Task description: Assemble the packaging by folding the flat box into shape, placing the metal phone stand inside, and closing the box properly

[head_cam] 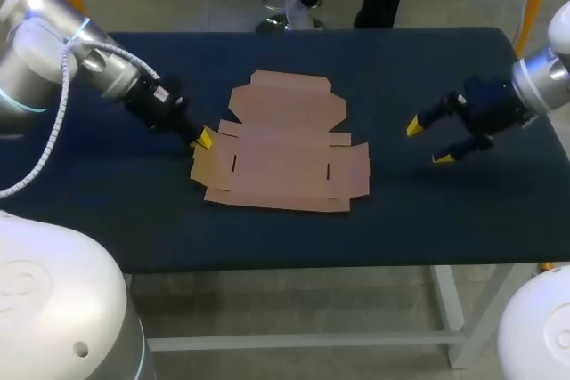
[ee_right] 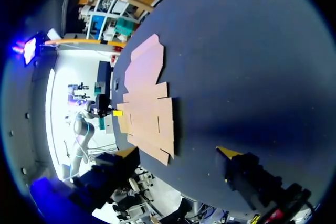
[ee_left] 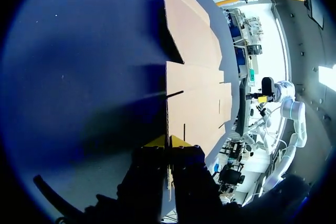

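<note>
Mid-table, the flat box (head_cam: 287, 153) lies unfolded on the dark blue table (head_cam: 427, 68). It is tan card, all panels spread out, none folded up into walls. The lid panel with its tabs points to the far edge. The wider main panel with two short slits lies toward the near edge, and side flaps stick out on both ends.

My left gripper (head_cam: 203, 139) is at the box's left end, yellow tips right on the corner of the left side flap. From the left wrist view, the left gripper (ee_left: 168, 141) has its fingers pressed close with the thin card edge running between them, so it is pinching the flat box (ee_left: 197, 98) at that flap. Can't tell if the flap is lifted off the table (ee_left: 79, 77). The left arm (head_cam: 80, 55) comes in from the far left corner.

My right gripper (head_cam: 429, 142) hangs to the right of the box, well apart from it, fingers spread wide, nothing between them. From the right wrist view, the right gripper (ee_right: 177, 155) shows both yellow tips far apart, with the flat box (ee_right: 147, 108) ahead of it on the table (ee_right: 252, 51). The left gripper's yellow tip shows at the box's left end. The right arm (head_cam: 543, 73) enters from the right edge.
</note>
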Controlling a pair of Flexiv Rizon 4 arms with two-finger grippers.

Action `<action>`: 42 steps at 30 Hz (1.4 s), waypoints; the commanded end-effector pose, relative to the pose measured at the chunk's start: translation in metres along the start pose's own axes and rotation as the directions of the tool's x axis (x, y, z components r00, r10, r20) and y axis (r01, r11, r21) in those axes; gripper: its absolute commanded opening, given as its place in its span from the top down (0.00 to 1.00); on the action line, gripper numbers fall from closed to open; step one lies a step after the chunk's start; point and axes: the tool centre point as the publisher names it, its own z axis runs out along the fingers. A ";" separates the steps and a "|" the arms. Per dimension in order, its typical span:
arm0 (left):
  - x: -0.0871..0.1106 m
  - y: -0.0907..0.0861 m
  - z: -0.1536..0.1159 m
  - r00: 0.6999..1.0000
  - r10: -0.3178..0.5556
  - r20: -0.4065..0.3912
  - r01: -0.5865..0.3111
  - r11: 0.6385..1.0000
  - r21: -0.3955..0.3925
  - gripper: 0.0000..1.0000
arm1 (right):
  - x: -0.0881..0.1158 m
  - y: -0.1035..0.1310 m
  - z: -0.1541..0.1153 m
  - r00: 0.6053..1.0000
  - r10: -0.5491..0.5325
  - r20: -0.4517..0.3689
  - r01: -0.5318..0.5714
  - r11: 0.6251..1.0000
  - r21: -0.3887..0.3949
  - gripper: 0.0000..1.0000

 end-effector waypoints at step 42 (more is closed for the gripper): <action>-0.010 0.036 0.007 0.997 -0.064 -0.045 0.068 0.992 0.104 0.76 | 0.003 -0.005 0.001 1.000 -0.016 -0.008 0.017 1.000 0.019 0.00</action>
